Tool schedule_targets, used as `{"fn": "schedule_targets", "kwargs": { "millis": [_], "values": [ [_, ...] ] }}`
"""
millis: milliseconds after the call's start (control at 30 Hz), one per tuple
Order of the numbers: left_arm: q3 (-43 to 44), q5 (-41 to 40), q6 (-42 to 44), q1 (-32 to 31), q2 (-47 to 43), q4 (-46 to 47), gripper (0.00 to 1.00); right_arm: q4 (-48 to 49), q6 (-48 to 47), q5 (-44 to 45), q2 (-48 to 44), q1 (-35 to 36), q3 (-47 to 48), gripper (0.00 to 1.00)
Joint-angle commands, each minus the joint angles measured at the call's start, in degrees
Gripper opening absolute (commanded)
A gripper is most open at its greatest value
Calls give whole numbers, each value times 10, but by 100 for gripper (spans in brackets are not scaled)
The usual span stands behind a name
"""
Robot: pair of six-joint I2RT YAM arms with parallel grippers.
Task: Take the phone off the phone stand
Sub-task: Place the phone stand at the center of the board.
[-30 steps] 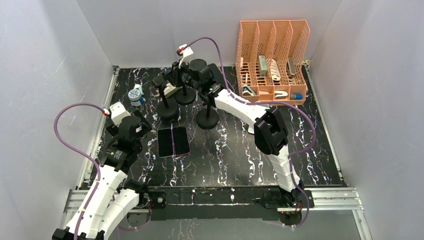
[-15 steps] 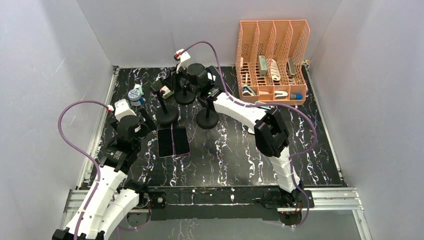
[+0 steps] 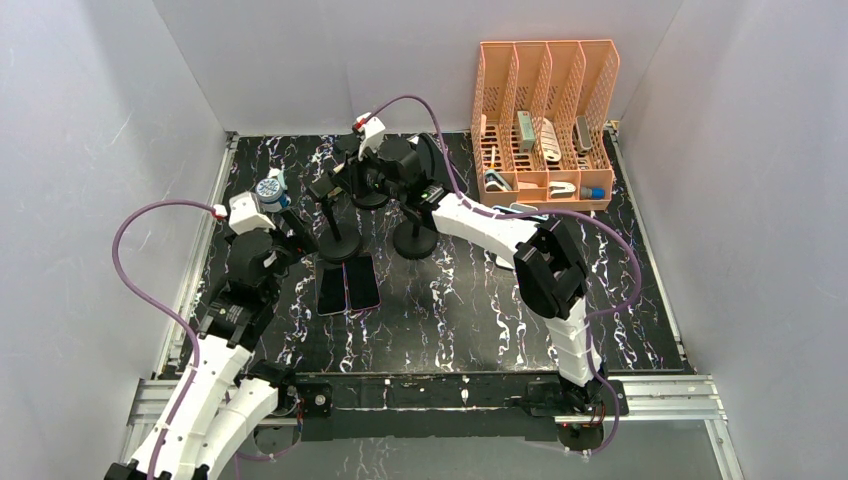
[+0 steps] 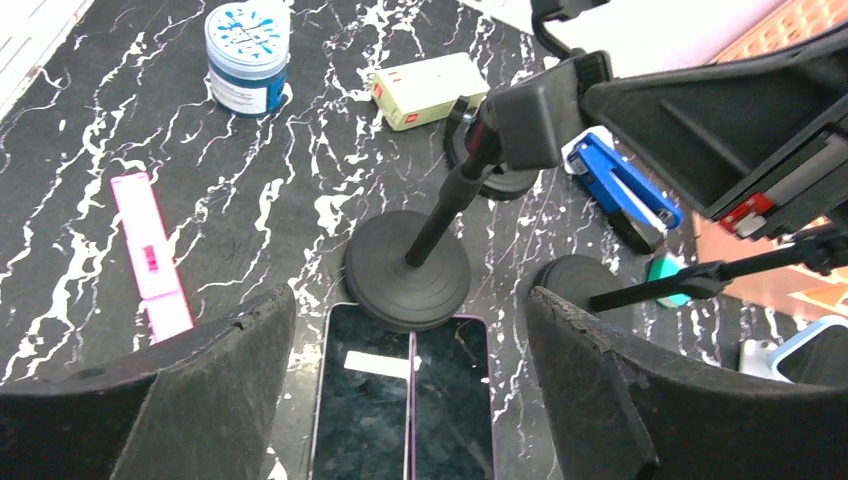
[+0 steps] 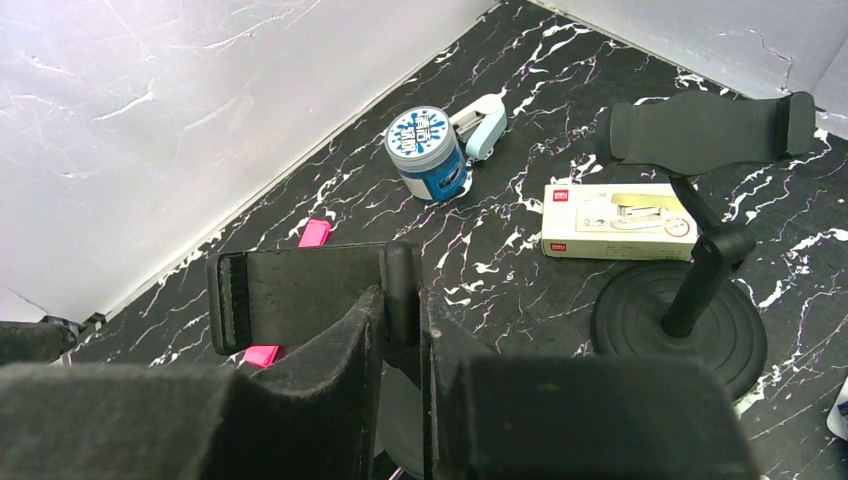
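Two dark phones lie flat side by side on the black marbled table, the left phone (image 3: 333, 287) (image 4: 362, 405) and the purple-edged right phone (image 3: 362, 282) (image 4: 450, 405). A black phone stand (image 3: 339, 246) stands just behind them; its round base (image 4: 408, 270) touches their far ends. Its cradle (image 5: 300, 295) holds no phone. My right gripper (image 3: 338, 183) (image 5: 403, 290) is shut on the right end of that cradle. My left gripper (image 3: 298, 237) (image 4: 410, 305) is open and empty, high above the table.
Two more empty stands (image 3: 371, 195) (image 3: 415, 240) stand behind and to the right. A blue-lidded jar (image 3: 268, 190) (image 4: 247, 50), a stapler box (image 4: 430, 88) (image 5: 620, 220), a pink strip (image 4: 150, 255) and a blue stapler (image 4: 625, 190) lie around. An orange file rack (image 3: 545, 120) stands at the back right.
My left gripper has moved forward and right. The stand held by my right gripper has shifted nearer, its base now at the phones' far ends.
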Motion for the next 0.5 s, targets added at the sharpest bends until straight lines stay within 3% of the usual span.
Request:
{"fn": "schedule_targets", "kwargs": {
  "millis": [0, 233, 467],
  "values": [
    [17, -1, -46, -2, 25, 34, 82, 86, 4, -11, -51, -1, -4, 1],
    [97, 3, -98, -1, 148, 0, 81, 95, 10, -18, -56, 0, -19, 1],
    [122, 24, -120, 7, 198, 28, 79, 94, 9, -26, -60, 0, -23, 1]
  ]
}}
